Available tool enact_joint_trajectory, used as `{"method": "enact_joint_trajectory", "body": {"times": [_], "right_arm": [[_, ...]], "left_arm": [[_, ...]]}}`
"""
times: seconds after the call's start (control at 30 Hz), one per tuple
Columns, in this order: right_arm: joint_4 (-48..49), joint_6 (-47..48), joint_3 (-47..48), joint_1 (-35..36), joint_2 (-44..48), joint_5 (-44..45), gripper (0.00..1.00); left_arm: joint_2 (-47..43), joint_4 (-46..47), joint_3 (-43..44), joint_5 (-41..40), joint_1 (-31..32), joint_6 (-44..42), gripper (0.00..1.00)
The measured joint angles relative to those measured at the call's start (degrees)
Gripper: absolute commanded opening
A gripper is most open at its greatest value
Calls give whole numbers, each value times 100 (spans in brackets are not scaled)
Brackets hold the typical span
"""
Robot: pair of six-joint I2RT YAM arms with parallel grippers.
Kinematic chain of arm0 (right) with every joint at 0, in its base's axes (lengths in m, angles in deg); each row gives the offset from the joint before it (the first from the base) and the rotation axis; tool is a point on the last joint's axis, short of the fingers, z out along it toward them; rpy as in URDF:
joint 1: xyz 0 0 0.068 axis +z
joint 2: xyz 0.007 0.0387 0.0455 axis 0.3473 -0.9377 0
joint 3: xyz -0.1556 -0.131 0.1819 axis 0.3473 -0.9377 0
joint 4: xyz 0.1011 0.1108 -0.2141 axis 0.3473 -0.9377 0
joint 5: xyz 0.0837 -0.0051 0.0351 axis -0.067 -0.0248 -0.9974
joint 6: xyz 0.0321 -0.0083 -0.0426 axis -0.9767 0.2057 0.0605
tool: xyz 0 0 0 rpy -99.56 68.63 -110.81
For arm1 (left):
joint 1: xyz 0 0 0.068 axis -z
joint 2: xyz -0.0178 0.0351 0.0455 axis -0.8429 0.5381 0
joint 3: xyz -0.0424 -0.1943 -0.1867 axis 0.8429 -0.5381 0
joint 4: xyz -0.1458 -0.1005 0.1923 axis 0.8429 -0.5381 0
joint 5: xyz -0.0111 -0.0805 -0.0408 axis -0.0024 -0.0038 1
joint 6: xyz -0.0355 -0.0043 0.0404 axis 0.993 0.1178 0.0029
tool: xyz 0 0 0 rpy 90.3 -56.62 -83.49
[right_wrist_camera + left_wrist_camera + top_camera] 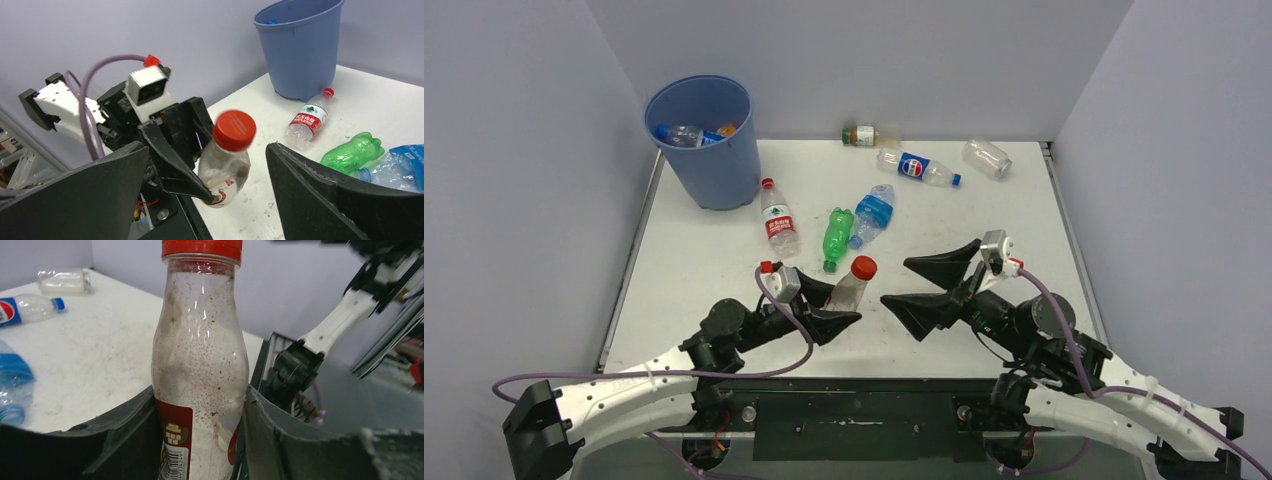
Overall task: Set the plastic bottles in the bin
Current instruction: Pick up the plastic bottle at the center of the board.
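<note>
L pincer (836, 305) grips red-cap bottle (851, 288); R pincer (896, 282) wide, just beside it. Btwn them & bin (714, 165) lie green bottle (837, 236), red-label bottle (777, 222).

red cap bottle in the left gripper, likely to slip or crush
The red-capped bottle looks empty but for residue, so probably light. The left gripper holds it low on its smooth round body, so it might pivot or slip. Its walls show no denting, so likely stiff.
</note>
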Motion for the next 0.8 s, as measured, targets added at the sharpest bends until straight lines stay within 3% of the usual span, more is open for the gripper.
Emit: {"method": "enact_joint_trajectory", "body": {"times": [0.17,0.47,0.6,0.67,0.73,0.8], "right_arm": [[656,-264,-385,0,-343,201,93],[1580,-546,-621,0,-949,240,97],[1871,-616,-621,0,-1259,238,73],[1956,-678,-621,0,-1401,234,69],[2022,-737,-621,9,-1499,214,71],[2028,-791,-623,9,-1515,214,81]], "left_arm": [[192,782,131,-24,50,704,5],[280,1196,186,-120,262,984,4],[350,1207,186,-170,376,968,4],[374,1207,186,-223,435,946,4],[393,1182,186,-308,470,907,4],[396,1176,186,-376,511,881,4]]}}
